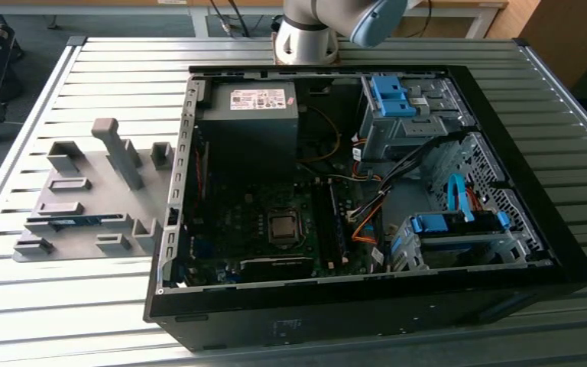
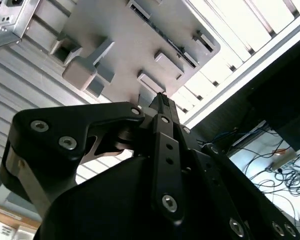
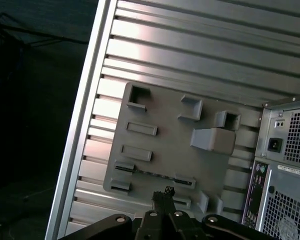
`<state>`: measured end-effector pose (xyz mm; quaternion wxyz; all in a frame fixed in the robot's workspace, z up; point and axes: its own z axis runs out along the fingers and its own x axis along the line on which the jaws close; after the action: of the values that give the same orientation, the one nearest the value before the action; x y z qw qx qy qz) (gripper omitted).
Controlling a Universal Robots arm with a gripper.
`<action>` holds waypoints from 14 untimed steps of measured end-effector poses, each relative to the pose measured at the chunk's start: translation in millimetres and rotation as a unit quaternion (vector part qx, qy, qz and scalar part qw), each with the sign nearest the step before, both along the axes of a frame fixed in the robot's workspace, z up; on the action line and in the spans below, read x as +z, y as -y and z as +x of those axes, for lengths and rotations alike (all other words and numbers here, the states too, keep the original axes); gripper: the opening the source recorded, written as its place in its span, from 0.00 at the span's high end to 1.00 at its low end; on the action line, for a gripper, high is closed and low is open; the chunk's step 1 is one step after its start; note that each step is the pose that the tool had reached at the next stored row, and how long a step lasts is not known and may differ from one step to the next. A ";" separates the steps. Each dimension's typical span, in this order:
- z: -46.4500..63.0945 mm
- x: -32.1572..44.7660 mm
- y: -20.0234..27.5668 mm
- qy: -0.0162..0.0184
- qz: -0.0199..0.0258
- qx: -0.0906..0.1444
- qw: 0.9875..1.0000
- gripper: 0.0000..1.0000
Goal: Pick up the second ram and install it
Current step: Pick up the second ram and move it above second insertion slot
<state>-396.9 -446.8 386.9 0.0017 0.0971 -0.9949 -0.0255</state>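
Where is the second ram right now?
The second ram sits in the grey fixture tray on the slatted table, to the exterior view's left of the open computer case, not yet picked up.

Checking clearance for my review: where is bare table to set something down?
In the exterior view, bare slats lie between the grey fixture and the table's far edge, and between the fixture and the near edge. Inside the open computer case it is crowded with cables.
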 end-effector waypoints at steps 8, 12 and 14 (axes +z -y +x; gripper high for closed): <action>0.0 -0.8 0.0 0.000 0.000 0.072 0.997 0.89; 0.0 -1.0 0.0 0.000 0.000 0.109 0.994 0.89; 0.0 -1.1 0.0 0.000 -0.001 0.127 0.992 0.89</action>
<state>-396.8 -446.8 385.8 0.0049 0.2222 -0.9747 -0.0245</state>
